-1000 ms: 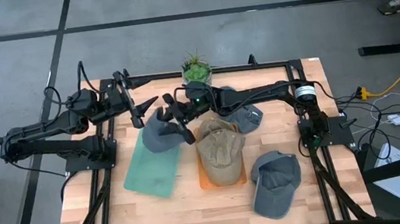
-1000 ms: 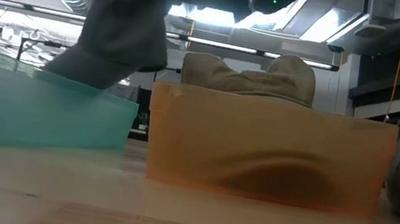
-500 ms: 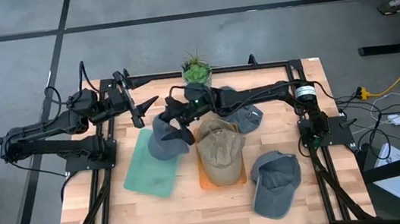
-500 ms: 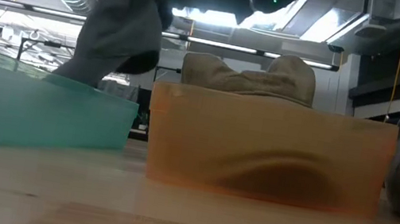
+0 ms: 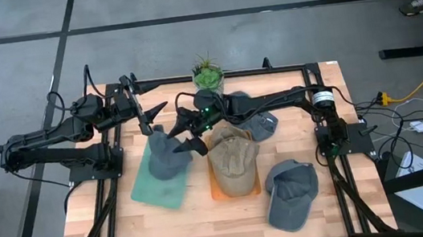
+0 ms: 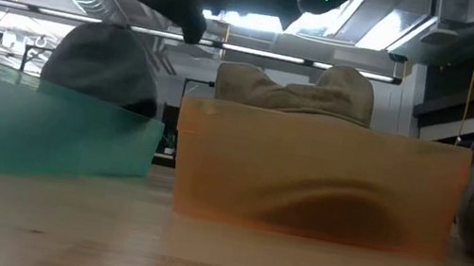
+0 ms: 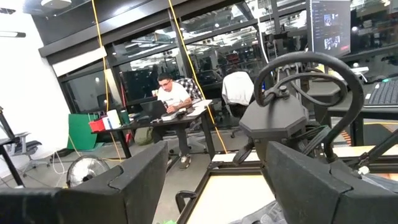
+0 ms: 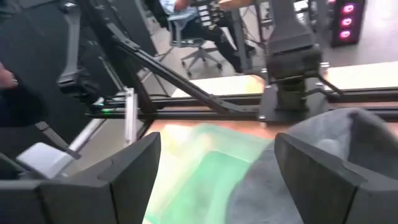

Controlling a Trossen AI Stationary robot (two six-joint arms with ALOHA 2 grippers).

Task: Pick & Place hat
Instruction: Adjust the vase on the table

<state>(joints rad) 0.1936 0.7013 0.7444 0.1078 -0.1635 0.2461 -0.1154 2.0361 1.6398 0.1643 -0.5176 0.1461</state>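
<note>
We see the right gripper [image 5: 186,132] hanging over the far end of the green tray [image 5: 149,192], fingers spread wide with nothing between them. The grey hat [image 5: 165,155] sits in that tray just below the gripper, free of it; in the low view the hat's dome [image 6: 100,65] shows above the tray wall [image 6: 38,125], with a dark fingertip [image 6: 173,4] overhead. The right wrist view shows the grey hat [image 8: 314,168] beside the green tray floor [image 8: 202,177]. We see the left gripper [image 5: 146,115] parked near the table's far left, fingers apart, holding nothing. A tan hat [image 5: 232,158] fills the orange tray [image 5: 219,191]. Another grey hat [image 5: 289,194] lies on the wooden table [image 5: 200,221], a third [image 5: 257,123] under the right arm. A potted plant [image 5: 208,73] sits at the far edge.
</note>
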